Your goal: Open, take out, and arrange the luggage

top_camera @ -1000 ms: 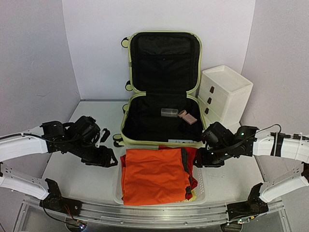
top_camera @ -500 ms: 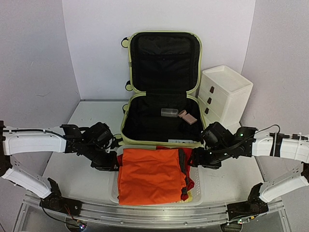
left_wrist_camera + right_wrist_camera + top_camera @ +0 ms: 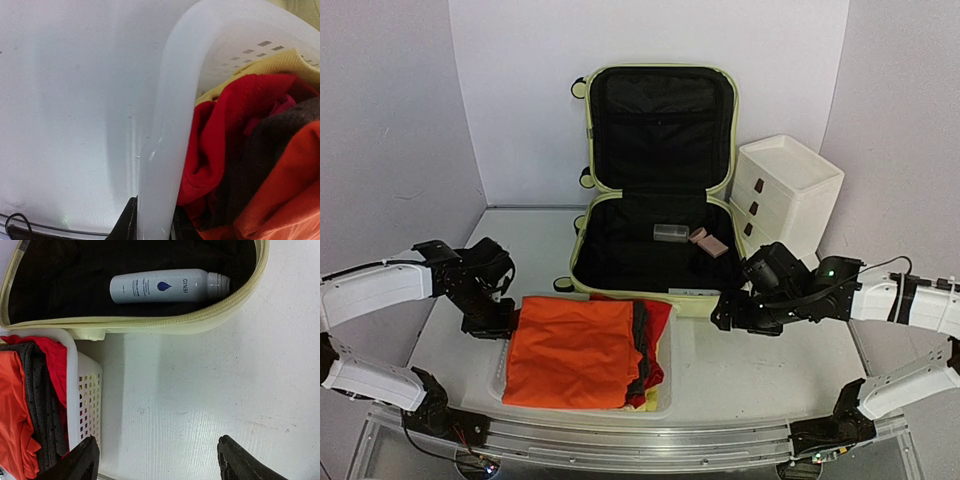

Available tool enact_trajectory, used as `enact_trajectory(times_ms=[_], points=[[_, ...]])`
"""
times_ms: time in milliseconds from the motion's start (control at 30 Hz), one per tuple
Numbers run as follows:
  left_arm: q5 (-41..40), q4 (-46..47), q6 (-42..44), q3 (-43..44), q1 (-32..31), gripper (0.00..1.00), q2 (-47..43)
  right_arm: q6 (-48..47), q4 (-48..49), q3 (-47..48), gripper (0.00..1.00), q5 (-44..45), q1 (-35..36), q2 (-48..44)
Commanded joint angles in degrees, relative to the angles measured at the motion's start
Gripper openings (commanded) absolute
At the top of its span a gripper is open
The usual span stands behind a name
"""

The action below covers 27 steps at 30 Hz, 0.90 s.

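The luggage point(image 3: 705, 300) lies open at the back middle, its lid upright against the wall and its black lining showing. Inside lie a clear small box point(image 3: 671, 233), a pink item point(image 3: 710, 243) and a white bottle point(image 3: 157, 286) against the front rim point(image 3: 200, 320). In front stands the white mesh basket point(image 3: 680, 345) with folded orange, red and dark clothes point(image 3: 570, 350). My left gripper point(image 3: 500, 325) is shut on the basket's left rim point(image 3: 165, 150), one finger on each side of the wall point(image 3: 154, 225). My right gripper point(image 3: 730, 312) is open over bare table right of the basket point(image 3: 160, 460).
A white three-drawer box point(image 3: 785, 195) stands right of the luggage, close to my right arm. The basket's perforated wall point(image 3: 87, 400) is just left of my right gripper's fingers. White walls enclose the table at the back and sides.
The basket of clothes has slid to the left with my left gripper, which closed on its rim. My right gripper opened wider and is clear of the basket's right side.
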Motion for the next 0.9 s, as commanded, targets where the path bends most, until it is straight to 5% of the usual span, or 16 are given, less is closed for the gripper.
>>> enact_trajectory(times_ms=[0, 200, 367, 600, 667, 800, 867], points=[[-20.46, -11.04, -12.29, 0.69, 5.50, 0.16, -4.29, -2.71, 1.58, 5.95, 0.81, 4.33, 0.12, 2.76], [-30.04, -12.85, -15.33, 1.12, 13.48, 0.22, -10.54, -6.72, 1.64, 10.90, 0.81, 3.85, 0.12, 6.35], [-40.39, -12.19, -13.34, 5.87, 18.04, 0.21, -7.05, -8.12, 1.67, 12.41, 0.82, 2.34, 0.12, 6.66], [-39.17, -2.99, -3.80, 11.21, 34.55, 0.20, 2.84, -8.06, 1.75, 11.85, 0.82, 0.38, 0.12, 4.48], [-39.56, -1.01, -1.48, 12.10, 37.26, 0.33, 3.19, -8.39, 1.81, 11.91, 0.83, 0.28, 0.12, 4.50], [-39.26, 0.22, -0.96, 14.15, 40.43, 0.88, 3.82, -8.80, 1.75, 13.19, 0.84, 1.24, 0.07, 5.62], [-38.93, -0.22, -2.04, 14.79, 41.84, 0.99, 3.03, -8.08, 1.61, 13.69, 0.85, 2.30, 0.12, 5.75]])
